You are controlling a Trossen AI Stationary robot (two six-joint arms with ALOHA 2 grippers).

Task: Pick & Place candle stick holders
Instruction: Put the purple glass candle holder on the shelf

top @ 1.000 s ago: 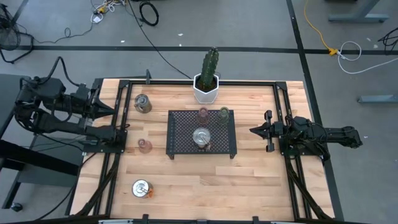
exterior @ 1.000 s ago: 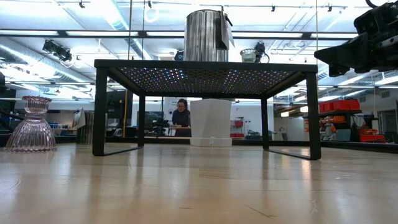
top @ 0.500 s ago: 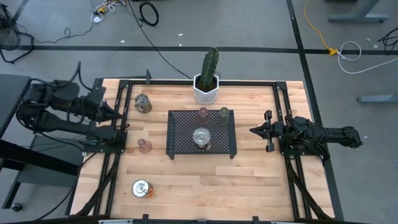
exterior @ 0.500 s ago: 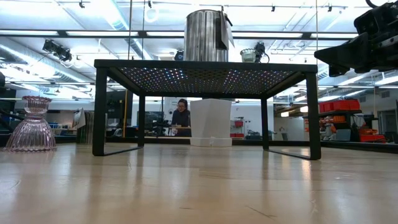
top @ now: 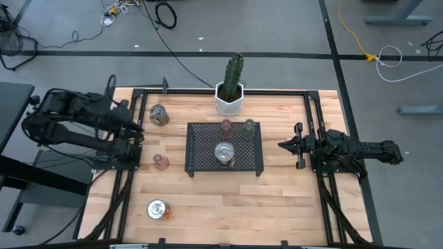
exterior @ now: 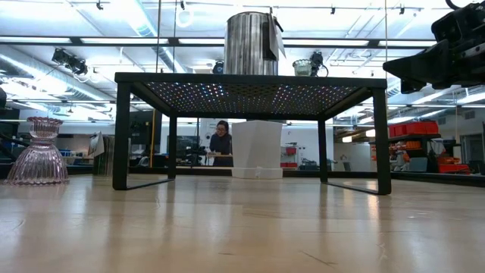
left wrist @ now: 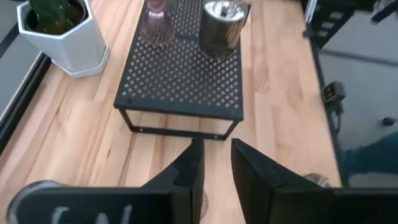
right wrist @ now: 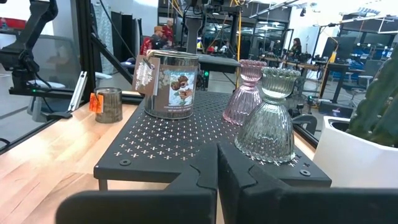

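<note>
A silver tin can, a pinkish glass holder [top: 226,126] and a greenish one [top: 248,126] stand on the black mesh tray [top: 201,162]. On the bare table stand a silver tin can at the far left, a pinkish glass holder [top: 160,162] left of the tray, and a silver tin can at the near left. My left gripper [left wrist: 216,163] is open and empty, left of the tray [left wrist: 180,81]. My right gripper [right wrist: 216,163] is shut and empty, right of the tray; it also shows in the high view [top: 280,145].
A white hexagonal pot [top: 229,98] with a cactus stands at the table's far edge behind the tray. Black rails [top: 318,187] run along the table's left and right sides. Bare wood lies in front of the tray. People show in the room beyond.
My left arm has stretched out, and its gripper has gone a little toward the table's right edge, toward the tray. The holders and the tray have stayed where they were.
</note>
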